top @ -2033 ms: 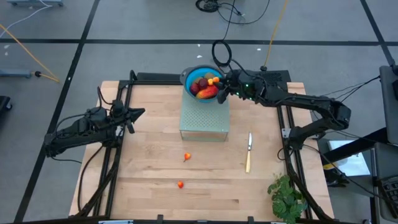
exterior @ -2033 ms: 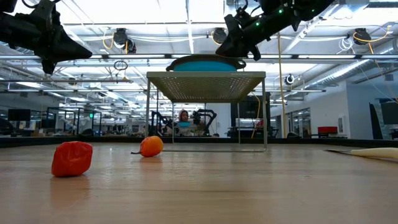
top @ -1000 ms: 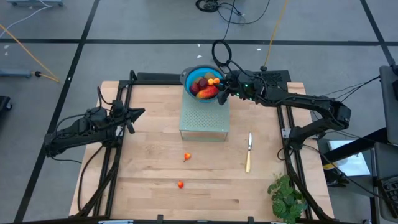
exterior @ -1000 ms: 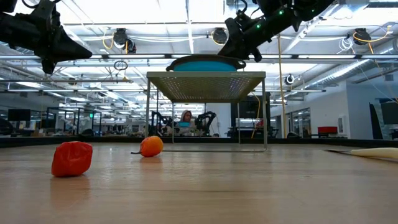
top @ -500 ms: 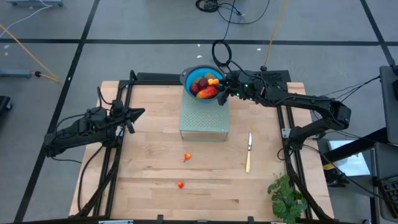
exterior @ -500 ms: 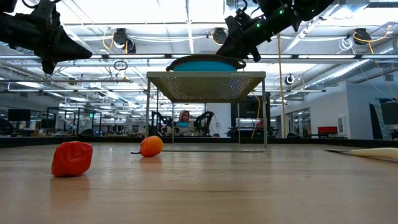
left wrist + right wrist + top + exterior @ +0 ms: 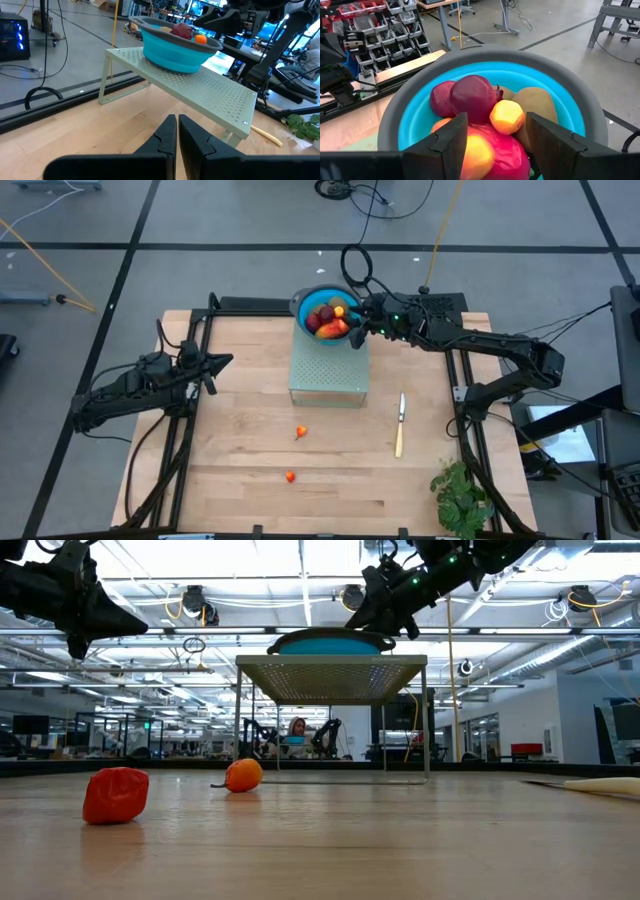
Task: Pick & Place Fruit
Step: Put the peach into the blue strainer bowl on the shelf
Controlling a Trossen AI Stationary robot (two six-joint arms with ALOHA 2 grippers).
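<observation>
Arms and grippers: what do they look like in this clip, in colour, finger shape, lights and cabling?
Both arms are dark, jointed links. The left gripper has two black, wedge-shaped fingers. The right gripper has broad black fingers with flat, angular faces. Small green lights glow on the right arm's wrist, and dark cables trail from that arm.

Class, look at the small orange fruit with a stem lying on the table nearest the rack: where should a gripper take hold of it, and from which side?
Probably grip the orange fruit across its round body, coming straight down from above. Its stem sticks out sideways along the table, so close the fingers across the body, clear of it.
</observation>
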